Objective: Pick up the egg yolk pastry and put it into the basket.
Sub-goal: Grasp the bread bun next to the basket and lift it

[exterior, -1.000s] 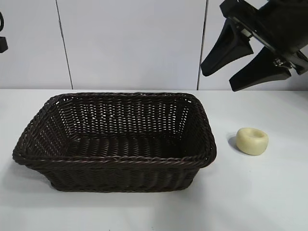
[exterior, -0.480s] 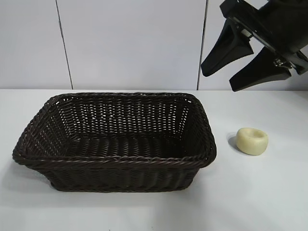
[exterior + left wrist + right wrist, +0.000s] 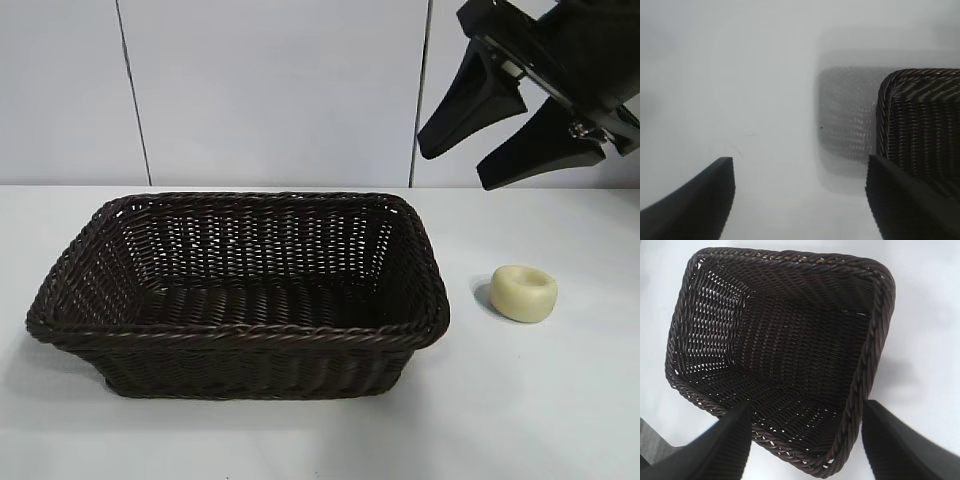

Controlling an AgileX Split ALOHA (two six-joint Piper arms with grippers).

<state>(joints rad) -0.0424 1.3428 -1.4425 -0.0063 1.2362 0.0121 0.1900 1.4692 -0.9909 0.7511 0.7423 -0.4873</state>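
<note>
- Your egg yolk pastry (image 3: 523, 292) sits on the table (image 3: 560, 400) just off the basket (image 3: 240, 290)'s right end, ungrasped.
- Your right gripper (image 3: 497, 125) hangs spread and empty above the basket, free to descend.
- Left gripper (image 3: 800, 200): spread, empty, beside the basket's far end.

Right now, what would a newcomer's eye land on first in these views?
The big dark wicker basket fills the table's middle, nothing inside it. Just right of it, apart from its rim, sits the small pale egg yolk pastry. Above that, at the upper right, the right gripper hangs open, holding nothing.
</note>
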